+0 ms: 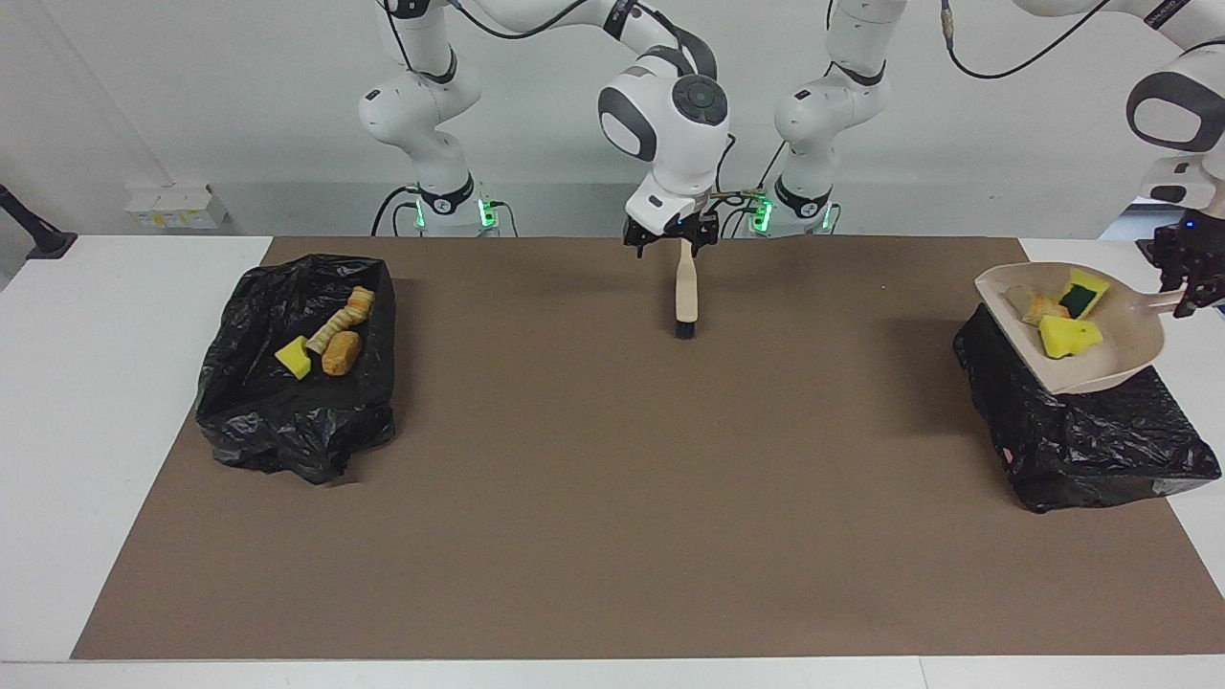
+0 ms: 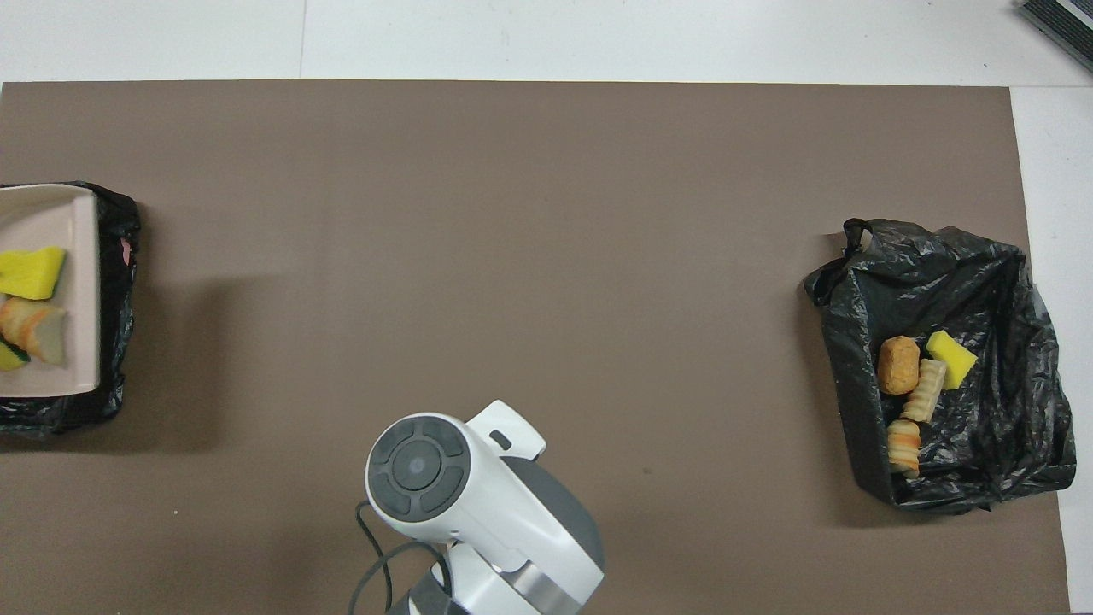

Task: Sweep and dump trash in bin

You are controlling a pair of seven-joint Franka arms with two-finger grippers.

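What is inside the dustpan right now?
The dustpan, held up over a black bin bag by the left gripper, carries three scraps: a yellow sponge chunk, a yellow-and-green sponge and a tan bread-like lump. The bag's interior beneath it is hidden.

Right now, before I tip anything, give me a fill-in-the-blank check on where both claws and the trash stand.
1. The left claw grips the dustpan by its ___.
2. The dustpan hangs over the black bin at the ___ arm's end of the table.
3. The scraps in the dustpan number ___.
4. The right claw is open above the beige ___.
Missing words: handle; left; three; brush.
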